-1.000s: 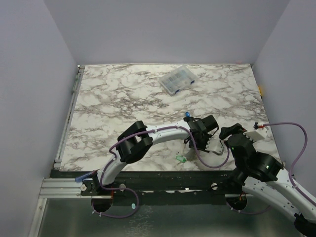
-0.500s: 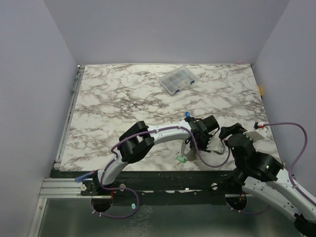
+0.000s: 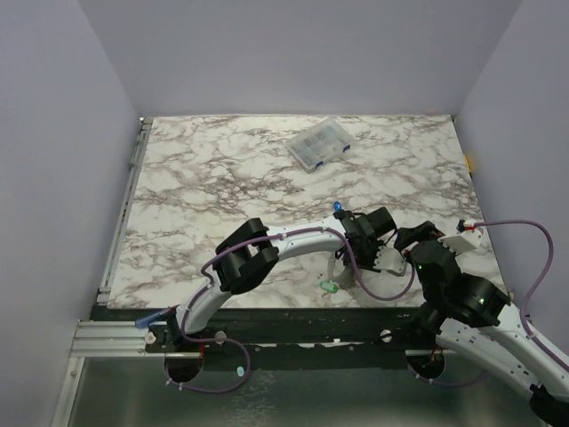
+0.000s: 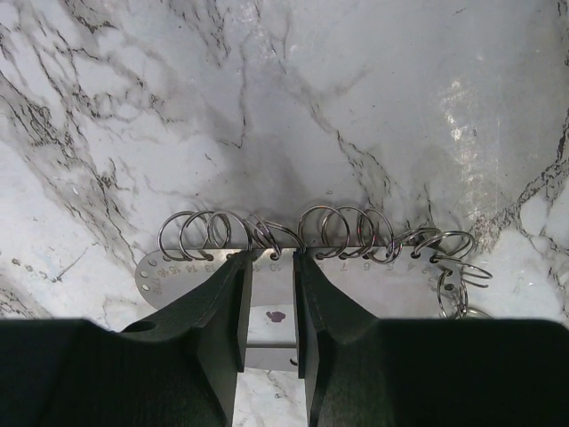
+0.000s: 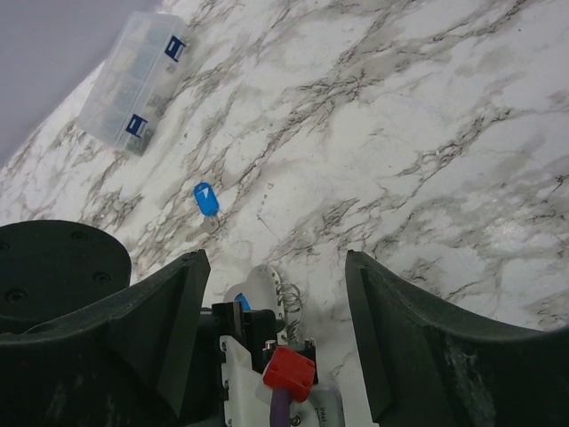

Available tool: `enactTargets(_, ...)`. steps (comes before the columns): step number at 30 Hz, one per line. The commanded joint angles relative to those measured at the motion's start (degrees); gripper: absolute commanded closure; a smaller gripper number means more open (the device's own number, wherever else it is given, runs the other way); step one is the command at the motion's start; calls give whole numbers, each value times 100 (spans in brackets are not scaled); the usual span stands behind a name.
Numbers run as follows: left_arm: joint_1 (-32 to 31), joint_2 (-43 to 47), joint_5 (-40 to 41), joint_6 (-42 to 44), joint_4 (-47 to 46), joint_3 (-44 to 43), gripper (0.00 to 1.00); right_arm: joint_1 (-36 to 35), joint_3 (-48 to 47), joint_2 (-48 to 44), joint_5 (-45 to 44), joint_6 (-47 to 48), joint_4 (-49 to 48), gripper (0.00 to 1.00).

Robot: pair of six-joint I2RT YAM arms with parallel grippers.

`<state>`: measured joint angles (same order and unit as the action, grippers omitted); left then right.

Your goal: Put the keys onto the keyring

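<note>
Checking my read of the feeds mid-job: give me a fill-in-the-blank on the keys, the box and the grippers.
The left gripper is over the ringed metal plate; the right gripper stands ____.
The near-edge key has a ____ head.
The lone key, lying by itself beyond the grippers, has a ____ head.
The clear box lies toward the ____ edge of the table.
Missing words: open, green, blue, far.

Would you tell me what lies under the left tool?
The keyring, a metal plate strung with wire rings, lying on the marble table under the left tool; its fingers cover part of the plate.
</note>
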<state>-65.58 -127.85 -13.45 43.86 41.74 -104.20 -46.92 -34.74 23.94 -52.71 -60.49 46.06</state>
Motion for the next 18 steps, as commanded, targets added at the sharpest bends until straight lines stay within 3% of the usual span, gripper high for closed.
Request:
enactTargets(1,59,-29,44,-233,-193,-265,69,-28,80,-17,59,24,-44,27)
enactTargets(11,56,-142,11,-337,-228,-353,69,-28,85,-18,68,28,-45,27)
enactTargets(18,54,-222,41,-414,-286,-415,76,-28,86,-9,88,28,-53,27)
